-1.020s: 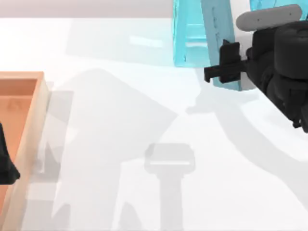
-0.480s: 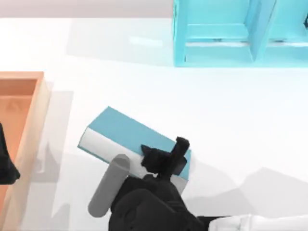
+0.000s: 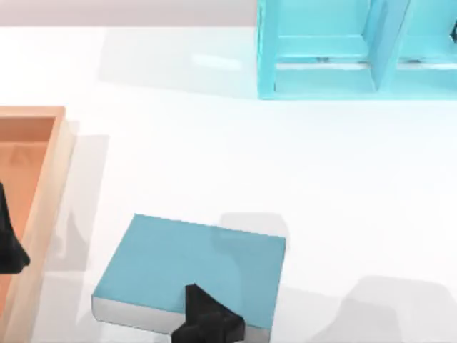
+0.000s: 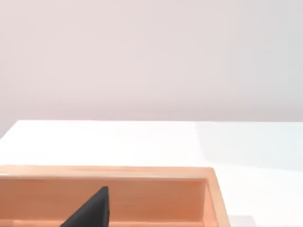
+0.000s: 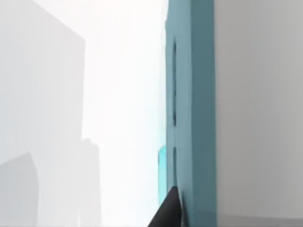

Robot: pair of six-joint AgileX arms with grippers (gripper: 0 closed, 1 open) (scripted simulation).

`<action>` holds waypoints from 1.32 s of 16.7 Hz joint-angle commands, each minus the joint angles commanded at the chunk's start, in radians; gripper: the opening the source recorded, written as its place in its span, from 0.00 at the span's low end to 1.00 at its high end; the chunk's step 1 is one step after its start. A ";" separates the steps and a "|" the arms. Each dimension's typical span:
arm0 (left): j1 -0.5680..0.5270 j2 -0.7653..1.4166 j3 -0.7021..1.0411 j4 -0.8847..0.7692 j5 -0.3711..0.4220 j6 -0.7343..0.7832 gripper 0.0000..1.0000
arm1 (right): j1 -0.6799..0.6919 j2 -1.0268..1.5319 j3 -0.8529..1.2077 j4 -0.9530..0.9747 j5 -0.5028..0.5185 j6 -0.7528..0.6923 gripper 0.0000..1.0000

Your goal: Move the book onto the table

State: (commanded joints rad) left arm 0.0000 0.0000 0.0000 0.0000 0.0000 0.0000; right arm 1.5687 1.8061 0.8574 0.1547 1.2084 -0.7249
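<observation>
- The book [image 3: 193,268] is held flat just above the table [image 3: 343,186] near its front edge, left of centre.
- The right gripper [image 3: 203,321] sits at the book's front edge, clamped on it.
- The wooden tray [image 3: 43,186] at the left edge holds the parked left gripper [image 3: 8,246]; its jaws cannot be told.
- The cyan shelf unit [image 3: 321,57] stands at the back right.

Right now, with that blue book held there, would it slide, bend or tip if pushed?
The book looks stiff: its cover stays flat and straight-edged. Held broad side down just above the glossy white table, it would probably slide rather than tip once set down. The right gripper at its near edge could likely shove it easily.
</observation>
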 joint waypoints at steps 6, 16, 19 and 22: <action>0.000 0.000 0.000 0.000 0.000 0.000 1.00 | 0.000 0.000 -0.006 0.001 0.002 0.003 0.00; 0.000 0.000 0.000 0.000 0.000 0.000 1.00 | 0.014 0.022 -0.009 -0.008 0.015 0.028 0.00; 0.000 0.000 0.000 0.000 0.000 0.000 1.00 | 0.015 0.062 -0.026 0.048 0.011 0.031 0.00; 0.000 0.000 0.000 0.000 0.000 0.000 1.00 | 0.014 0.090 -0.039 0.090 0.013 0.031 0.00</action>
State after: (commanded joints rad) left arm 0.0000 0.0000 0.0000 0.0000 0.0000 0.0000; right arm 1.5825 1.8960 0.8182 0.2449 1.2217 -0.6934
